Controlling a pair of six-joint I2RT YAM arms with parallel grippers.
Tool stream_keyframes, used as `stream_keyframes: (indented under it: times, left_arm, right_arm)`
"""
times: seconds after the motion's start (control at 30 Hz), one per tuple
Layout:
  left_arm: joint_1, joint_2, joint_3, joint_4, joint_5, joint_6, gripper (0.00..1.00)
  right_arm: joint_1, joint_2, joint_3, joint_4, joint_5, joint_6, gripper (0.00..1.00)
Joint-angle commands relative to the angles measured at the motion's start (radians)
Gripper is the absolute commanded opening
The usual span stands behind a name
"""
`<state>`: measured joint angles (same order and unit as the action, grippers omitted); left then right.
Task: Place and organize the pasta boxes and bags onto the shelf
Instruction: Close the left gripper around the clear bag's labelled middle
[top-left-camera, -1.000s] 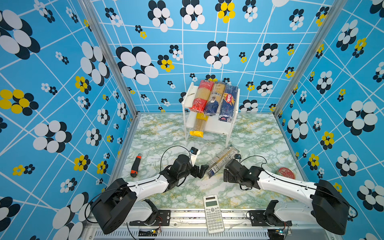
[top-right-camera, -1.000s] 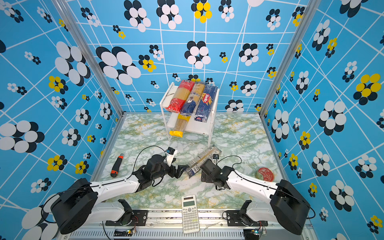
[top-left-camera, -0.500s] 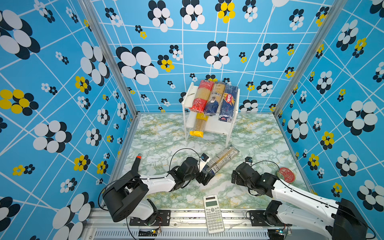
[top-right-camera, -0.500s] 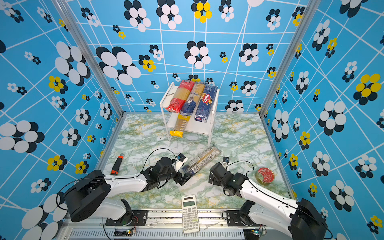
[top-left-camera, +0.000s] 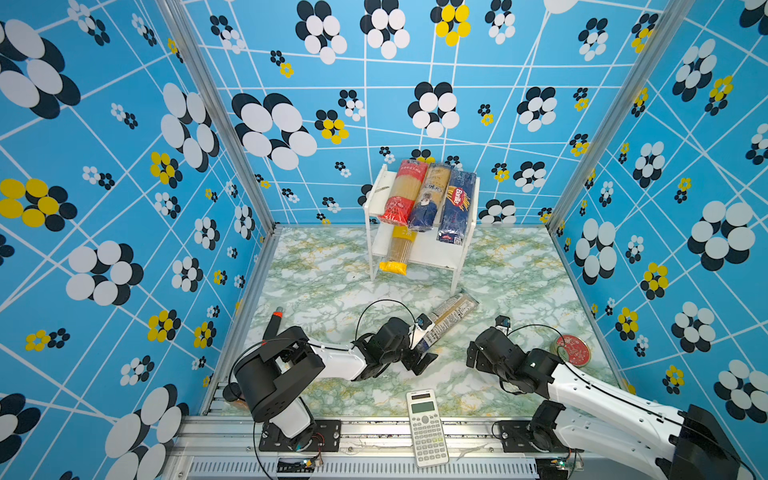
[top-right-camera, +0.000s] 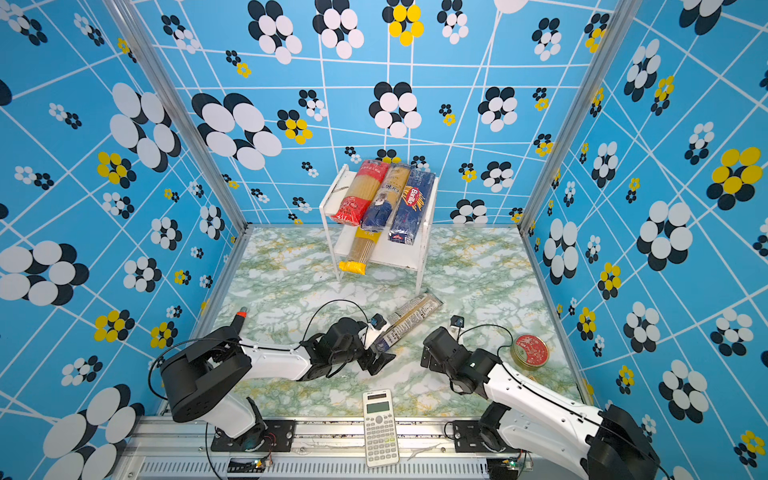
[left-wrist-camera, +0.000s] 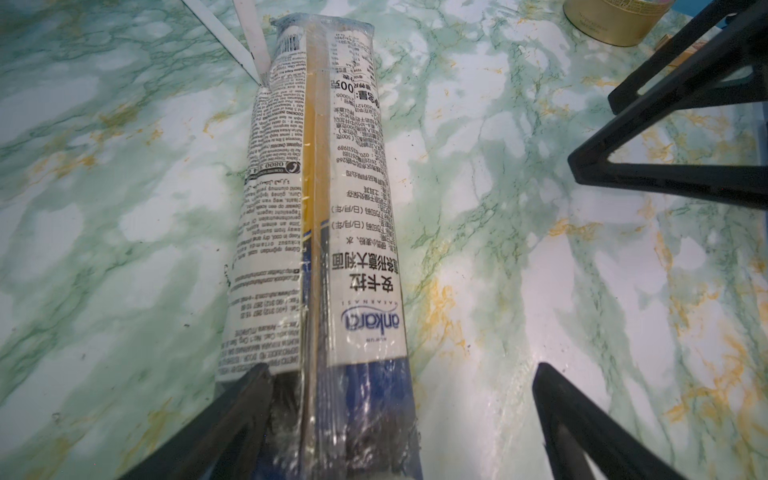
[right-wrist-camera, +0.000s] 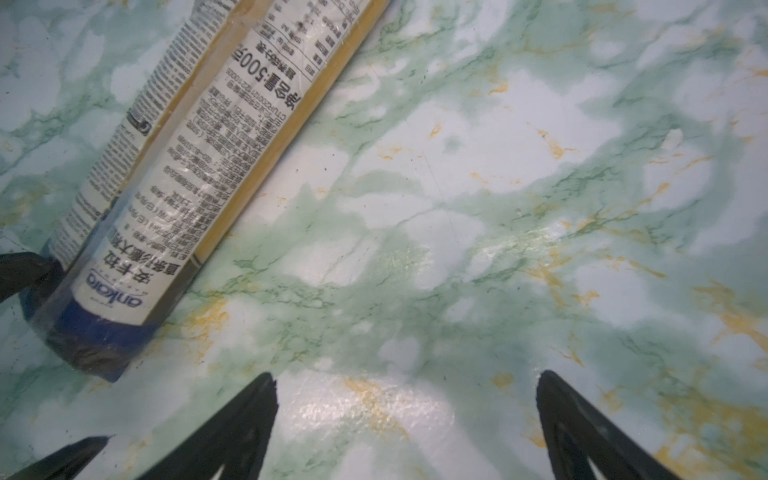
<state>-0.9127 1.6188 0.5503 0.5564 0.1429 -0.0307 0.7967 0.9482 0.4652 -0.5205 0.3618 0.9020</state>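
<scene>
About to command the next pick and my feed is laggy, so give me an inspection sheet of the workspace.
Surface: green marbled table, no spills seen.
Job's things: shelf holds red-ended bag, navy-ended bag and Barilla box on top, yellow bag below; a loose bag, also navy-ended, lies slanted on the table.
Clutter: calculator at the front edge, utility knife partly hidden behind the left arm, red-lidded tin by the right arm.
Grippers: left gripper open, astride the loose bag's near end; right gripper open, empty, over bare table.
Cables: black cable loops arch over both wrists.
Surroundings: blue flowered walls on three sides.
</scene>
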Motion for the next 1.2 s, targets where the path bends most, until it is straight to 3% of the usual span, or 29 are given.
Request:
stream_keyframes:
  times: [0.0, 0.43, 1.17]
  left_arm:
    - [-0.008, 0.035, 0.037, 0.042, -0.059, 0.033, 0.99]
    - [-0.010, 0.116, 0.101, 0.053, -0.141, 0.058, 0.99]
    - [-0.010, 0.189, 0.230, -0.158, -0.144, 0.087, 0.99]
  right_arm:
    - [-0.007, -0.010, -0.019, -0.035, 0.024, 0.008, 0.99]
    - [-0.014, -0.022, -0.028, -0.036, 0.026, 0.014, 0.99]
    - [-0.017, -0.082, -0.052, -0.055, 0.032, 0.030, 0.99]
